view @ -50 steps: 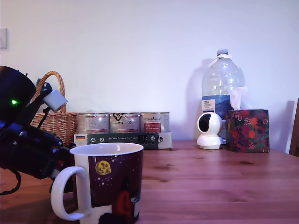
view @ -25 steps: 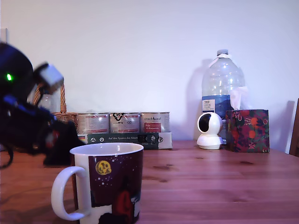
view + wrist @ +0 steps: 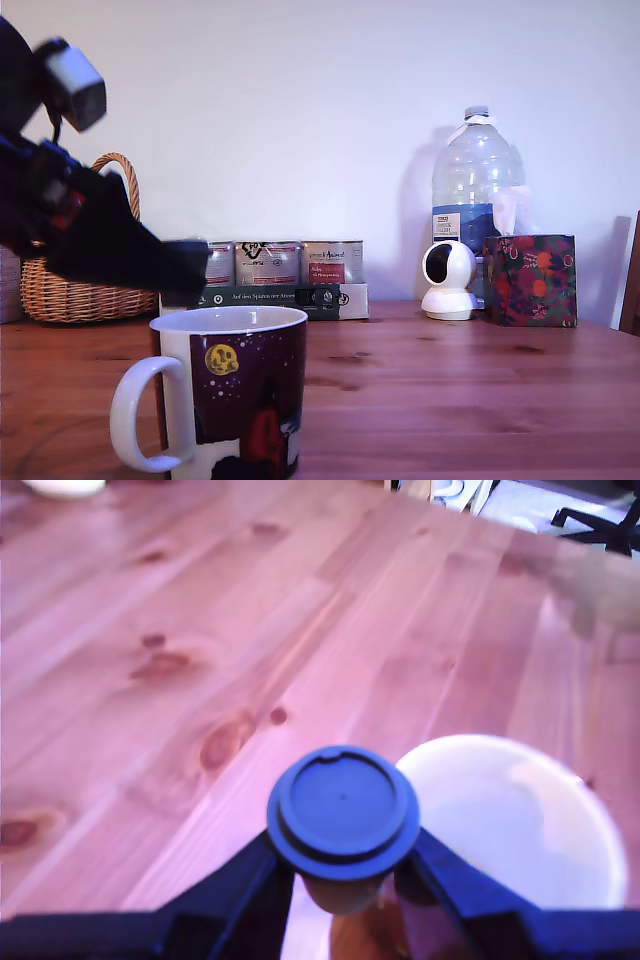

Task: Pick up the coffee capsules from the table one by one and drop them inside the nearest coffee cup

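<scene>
In the wrist view my gripper (image 3: 345,885) is shut on a coffee capsule (image 3: 343,815), whose round dark-blue top faces the camera with a tan body below it. Dark fingers (image 3: 240,885) press it from both sides. It hangs above the table (image 3: 200,630), just beside the open white mouth of the coffee cup (image 3: 515,825). In the exterior view the black arm reaches in from the left, and its gripper (image 3: 188,272) sits just above the far left rim of the coffee cup (image 3: 240,390). The capsule is hidden there.
Along the back wall stand a wicker basket (image 3: 85,285), three silver tins (image 3: 268,262) on a flat box (image 3: 270,297), a white camera (image 3: 448,280), a water bottle (image 3: 477,180) and a patterned tissue box (image 3: 530,280). A pale object (image 3: 62,486) lies at the wrist view's edge.
The arm has risen from low at the exterior view's left, uncovering the basket.
</scene>
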